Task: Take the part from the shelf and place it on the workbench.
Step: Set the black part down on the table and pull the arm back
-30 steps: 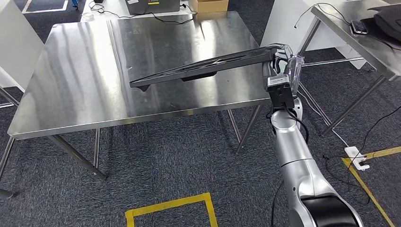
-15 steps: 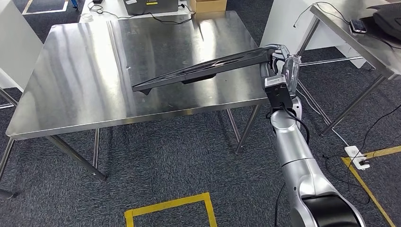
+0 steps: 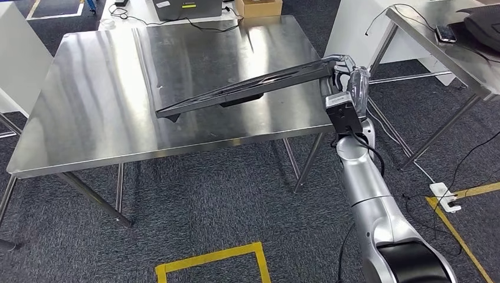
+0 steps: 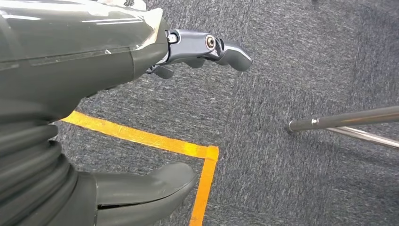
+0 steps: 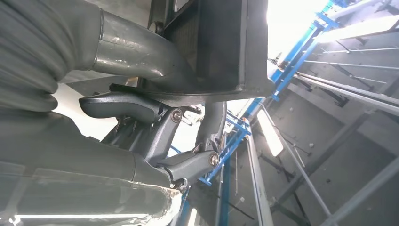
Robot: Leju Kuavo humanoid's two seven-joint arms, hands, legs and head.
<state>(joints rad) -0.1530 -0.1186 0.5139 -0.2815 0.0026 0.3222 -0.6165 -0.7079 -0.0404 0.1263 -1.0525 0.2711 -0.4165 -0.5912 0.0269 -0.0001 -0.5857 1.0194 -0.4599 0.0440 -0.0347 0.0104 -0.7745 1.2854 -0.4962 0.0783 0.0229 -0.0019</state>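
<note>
Head view high, looking down on steel surface (image 3: 118, 88); left wrist close, facing carpet (image 4: 291, 66); right wrist facing up.

Workbench (image 3: 106, 88) top bare across frame left and centre; a laptop (image 3: 186, 7), a cardboard box (image 3: 258, 6) and cables (image 3: 206, 25) crowd its far edge, a second table (image 3: 439, 47) flanks upper right.

Silver right arm (image 3: 365, 188), black cable, grey ribbed cover behind right hand (image 3: 345, 73).
</note>
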